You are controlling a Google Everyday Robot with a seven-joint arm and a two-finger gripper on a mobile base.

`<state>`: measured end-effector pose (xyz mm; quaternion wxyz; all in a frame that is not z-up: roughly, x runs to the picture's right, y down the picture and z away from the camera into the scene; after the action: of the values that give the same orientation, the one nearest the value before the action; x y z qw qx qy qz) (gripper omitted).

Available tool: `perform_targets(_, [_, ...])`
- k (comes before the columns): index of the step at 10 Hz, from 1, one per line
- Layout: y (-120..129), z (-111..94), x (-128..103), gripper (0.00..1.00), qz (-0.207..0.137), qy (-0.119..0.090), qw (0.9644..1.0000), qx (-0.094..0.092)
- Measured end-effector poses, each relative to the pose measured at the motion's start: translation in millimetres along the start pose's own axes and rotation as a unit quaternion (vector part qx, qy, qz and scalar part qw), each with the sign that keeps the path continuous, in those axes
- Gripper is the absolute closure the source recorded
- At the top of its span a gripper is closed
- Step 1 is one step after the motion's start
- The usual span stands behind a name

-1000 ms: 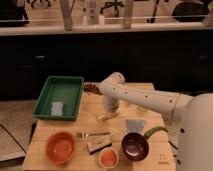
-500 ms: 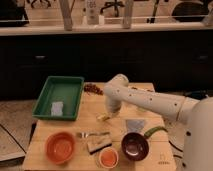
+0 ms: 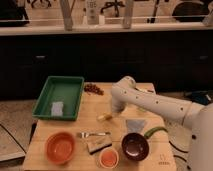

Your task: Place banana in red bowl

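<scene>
A small yellow thing, apparently the banana (image 3: pixel 104 117), lies on the wooden table (image 3: pixel 75 127) near its middle. My gripper (image 3: pixel 112 115) hangs at the end of the white arm (image 3: pixel 150 102), right beside the banana on its right and low over the table. Whether it touches the banana I cannot tell. An orange-red bowl (image 3: pixel 60 147) stands empty at the front left. A dark red bowl (image 3: pixel 135 146) stands at the front right.
A green tray (image 3: pixel 67 89) with a pale packet (image 3: pixel 57 107) sits at the back left. A reddish-brown cluster (image 3: pixel 93 89), a fork (image 3: pixel 93 134), a sponge-like block (image 3: pixel 99 145), a small orange cup (image 3: pixel 108 158), a pale pouch (image 3: pixel 135 125) and a green curved item (image 3: pixel 155 132) lie around.
The arm's upper part has swung a little to the right. The gripper end stays beside the yellow thing, which has not moved.
</scene>
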<state>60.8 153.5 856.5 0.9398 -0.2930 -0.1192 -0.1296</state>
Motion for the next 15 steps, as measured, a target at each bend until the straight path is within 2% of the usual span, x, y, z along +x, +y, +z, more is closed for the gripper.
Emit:
perform_targets(4, [-5, 4, 4, 0.2, -0.001, -0.007, 1.0, 0.005])
perform_targets(9, [-14, 23, 1, 0.2, -0.015, -0.028, 0.9995, -0.004])
perform_targets(10, [-16, 26, -1, 0.24, -0.02, -0.032, 0.9993, -0.006])
perform_targets(15, [-22, 34, -12, 0.73, -0.044, -0.04, 0.9981, -0.014])
